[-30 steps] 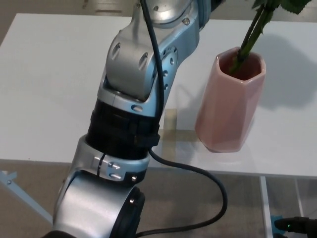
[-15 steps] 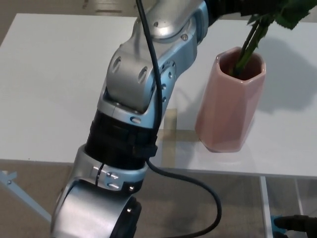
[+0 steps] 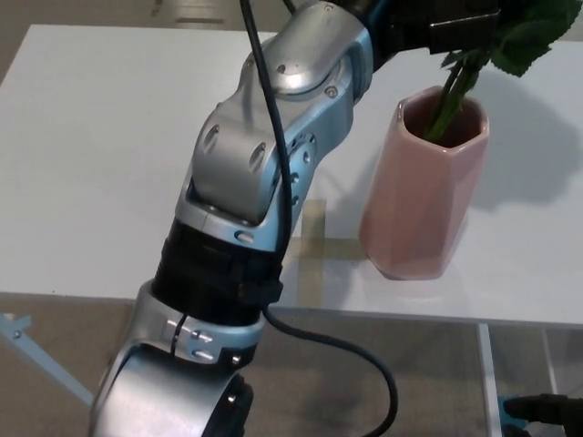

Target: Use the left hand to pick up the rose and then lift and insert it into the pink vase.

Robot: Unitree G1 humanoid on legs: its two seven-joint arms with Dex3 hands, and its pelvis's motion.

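The pink vase (image 3: 424,191) stands upright on the white table (image 3: 100,155), right of the middle. The rose's green stem (image 3: 448,98) goes down into the vase's mouth, and its leaves (image 3: 528,32) spread at the top right edge; the bloom is out of frame. My left arm reaches up and right across the picture. My left hand (image 3: 442,25), black and partly cut off by the top edge, is closed around the stem just above the vase. My right hand shows only partly, at the bottom right corner.
My silver left forearm and its black cable (image 3: 273,182) cover the middle of the view and hide part of the table. The table's front edge runs along the bottom third, with floor below. My dark right hand is at the bottom right corner.
The rose has moved lower, its stem sinking deeper into the vase and its leaves dropping into view. My left hand has come down into the picture at the top.
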